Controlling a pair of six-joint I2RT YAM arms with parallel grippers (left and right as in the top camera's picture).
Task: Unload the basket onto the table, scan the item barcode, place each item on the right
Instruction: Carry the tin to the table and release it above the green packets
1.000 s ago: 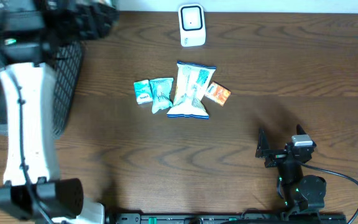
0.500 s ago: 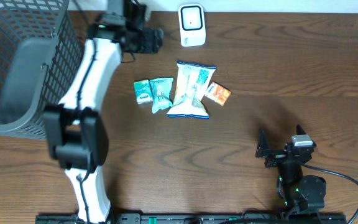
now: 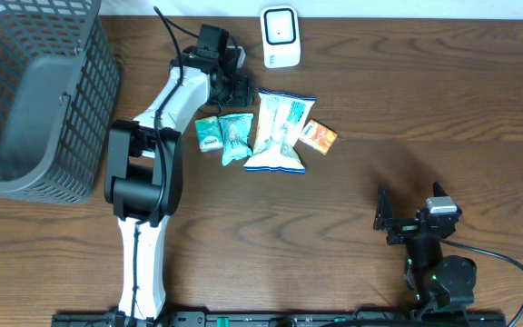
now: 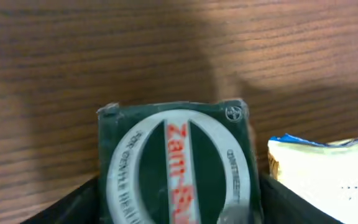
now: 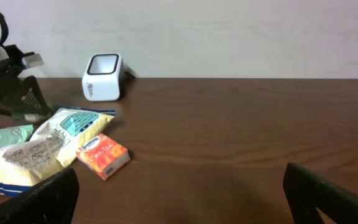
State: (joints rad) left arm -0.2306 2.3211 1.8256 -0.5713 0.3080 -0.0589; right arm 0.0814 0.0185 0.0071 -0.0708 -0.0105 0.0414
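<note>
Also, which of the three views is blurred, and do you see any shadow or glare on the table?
Left wrist view: the green packet is soft, its red lettering smeared, with a broad shadow on the wood above it. Overhead view: sharp, a faint shadow on the table. Right wrist view: clear, no strong glare; its fingers are dark silhouettes.

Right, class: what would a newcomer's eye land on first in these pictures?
The left gripper stands out, a dark green box between its fingers, near the white scanner at the table's far edge. Then the snack packets clustered mid-table and the grey wire basket on the left.
</note>
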